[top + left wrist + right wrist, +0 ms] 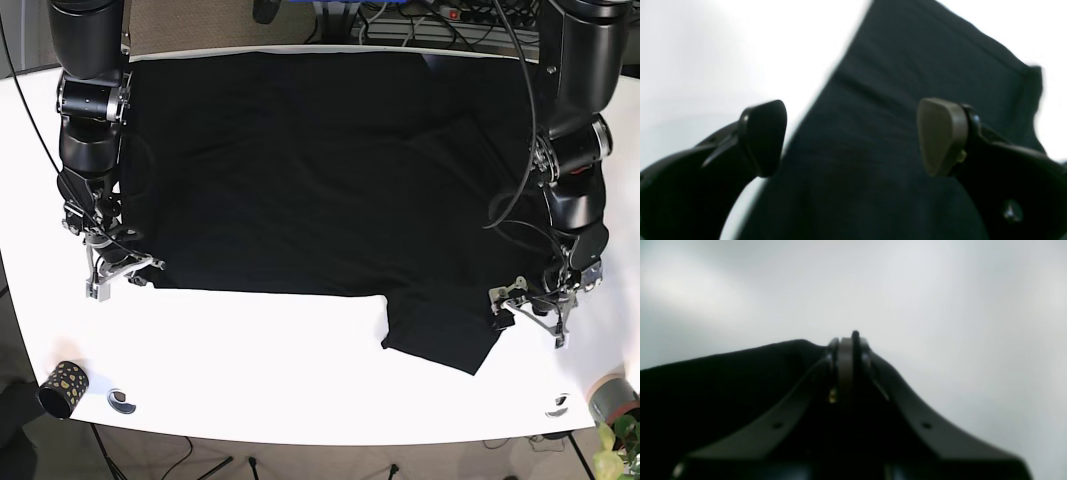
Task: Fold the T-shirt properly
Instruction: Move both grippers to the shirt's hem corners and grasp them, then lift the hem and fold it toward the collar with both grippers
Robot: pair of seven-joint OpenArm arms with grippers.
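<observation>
The left claw (853,136) is released, its two fingers spread wide apart with a stretch of black fabric visible between them. In the left wrist view one finger pad (940,135) is olive-toned and the other appears black; neither is pressing on the cloth. In the base view this claw (528,305) sits at the right side, low over the white bench (250,370), just beside the sleeve of the black T-shirt (320,170).

The right claw (850,350) is clenched, its fingers pressed together, with dark cloth bunched against its left side in the right wrist view. That view is blurred, but a fold of the shirt appears to be pinched between the fingers. In the base view this claw (115,270) is at the left side, at the lower left edge of the shirt.

The T-shirt lies spread flat across most of the bench, reaching from the far edge toward the middle. One sleeve (440,335) juts out toward the near edge on the right.

Near the front left corner of the bench stands a small dark cup with yellow dots (60,388), with a small round object (121,401) just beside it. Another small round object (558,404) lies near the front right corner.
</observation>
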